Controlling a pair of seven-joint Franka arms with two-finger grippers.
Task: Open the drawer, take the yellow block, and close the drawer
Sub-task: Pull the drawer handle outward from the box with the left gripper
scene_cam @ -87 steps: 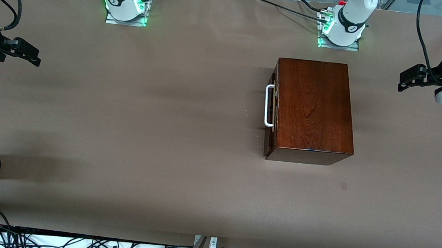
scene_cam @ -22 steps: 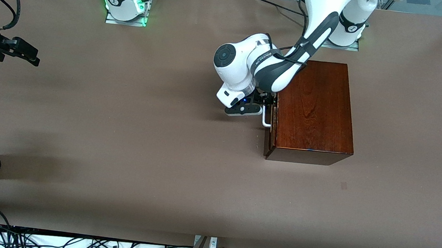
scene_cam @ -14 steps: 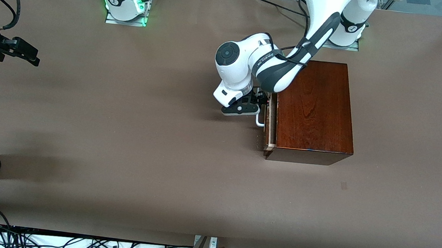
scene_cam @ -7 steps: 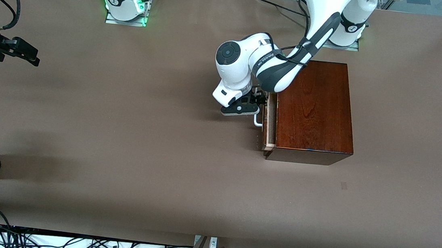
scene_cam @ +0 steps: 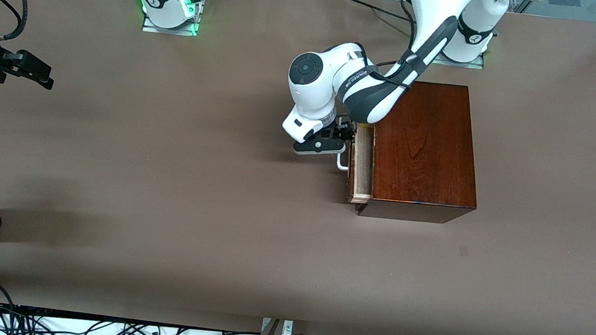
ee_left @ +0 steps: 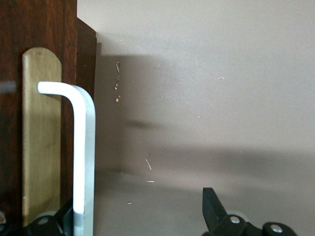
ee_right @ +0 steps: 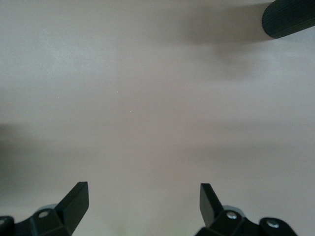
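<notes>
A brown table (scene_cam: 166,176) with tangled cables (scene_cam: 42,323) along its near edge.

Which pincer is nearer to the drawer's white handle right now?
The left. The left pincer is at the white handle of the partly open drawer, fingers wide apart. The right pincer waits open at the right arm's end of the table.

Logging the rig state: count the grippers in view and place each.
2. The left gripper, open, straddles the white handle of the partly open drawer. The right gripper waits open over the table's right-arm end. No others show.
</notes>
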